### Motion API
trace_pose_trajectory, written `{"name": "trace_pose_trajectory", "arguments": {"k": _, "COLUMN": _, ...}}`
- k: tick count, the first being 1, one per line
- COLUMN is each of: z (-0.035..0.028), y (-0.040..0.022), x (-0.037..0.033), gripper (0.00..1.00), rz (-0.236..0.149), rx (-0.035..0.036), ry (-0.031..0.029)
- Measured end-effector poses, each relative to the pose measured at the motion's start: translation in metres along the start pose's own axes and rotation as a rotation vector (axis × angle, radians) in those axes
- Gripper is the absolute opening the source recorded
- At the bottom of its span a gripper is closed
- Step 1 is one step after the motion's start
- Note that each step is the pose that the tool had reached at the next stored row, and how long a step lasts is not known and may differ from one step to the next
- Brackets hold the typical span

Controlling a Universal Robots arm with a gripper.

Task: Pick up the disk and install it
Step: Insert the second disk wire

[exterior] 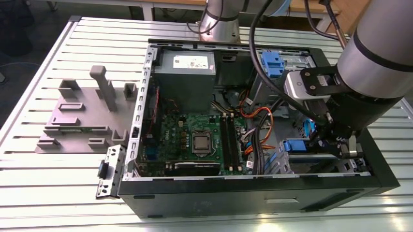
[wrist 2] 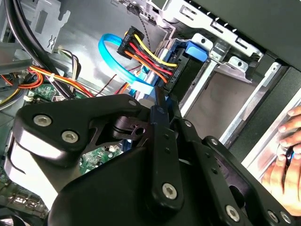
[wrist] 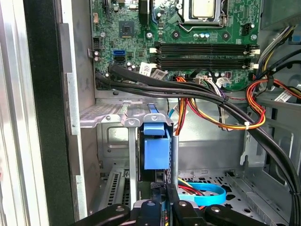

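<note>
My gripper [exterior: 337, 142] reaches into the drive cage [wrist: 113, 120] at the front corner of the open computer case [exterior: 258, 191]. Its fingers [wrist 2: 160, 106] stand nearly together on the edge of the disk [wrist: 155, 149], which sits upright in the cage. To seat it well I judge: push straight along the rails and keep clear of the blue cable [wrist 2: 110, 56] and wire bundle [wrist: 221, 110]. The case lies on a slatted metal table [exterior: 58, 169]; a person's hand [wrist 2: 284, 160] rests just outside.
</note>
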State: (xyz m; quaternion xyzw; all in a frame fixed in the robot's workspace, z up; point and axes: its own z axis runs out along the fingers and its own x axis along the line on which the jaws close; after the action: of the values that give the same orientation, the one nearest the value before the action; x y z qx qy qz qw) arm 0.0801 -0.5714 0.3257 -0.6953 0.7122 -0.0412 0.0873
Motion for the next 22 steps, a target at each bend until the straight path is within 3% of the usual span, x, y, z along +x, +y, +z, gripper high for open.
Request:
{"name": "trace_pose_trajectory", "arguments": {"k": 6, "z": -0.0022, "y": -0.0004, "x": -0.0001, "gripper": 0.24, "rz": 0.0, "rx": 0.0, "ry": -0.0003}}
{"name": "trace_pose_trajectory", "arguments": {"k": 15, "z": -0.0186, "y": -0.0034, "x": -0.0013, "gripper": 0.24, "rz": 0.0, "rx": -0.0003, "ry": -0.0003}}
{"name": "trace_pose_trajectory", "arguments": {"k": 19, "z": -0.0236, "y": -0.0046, "x": -0.0016, "gripper": 0.24, "rz": 0.0, "rx": -0.0059, "ry": -0.0001}}
{"name": "trace_pose_trajectory", "arguments": {"k": 21, "z": -0.0236, "y": -0.0045, "x": -0.0016, "gripper": 0.22, "rz": 0.001, "rx": -0.0077, "ry": -0.0003}}
{"name": "trace_pose_trajectory", "arguments": {"k": 22, "z": -0.0236, "y": -0.0045, "x": -0.0016, "gripper": 0.16, "rz": 0.001, "rx": -0.0076, "ry": -0.0002}}
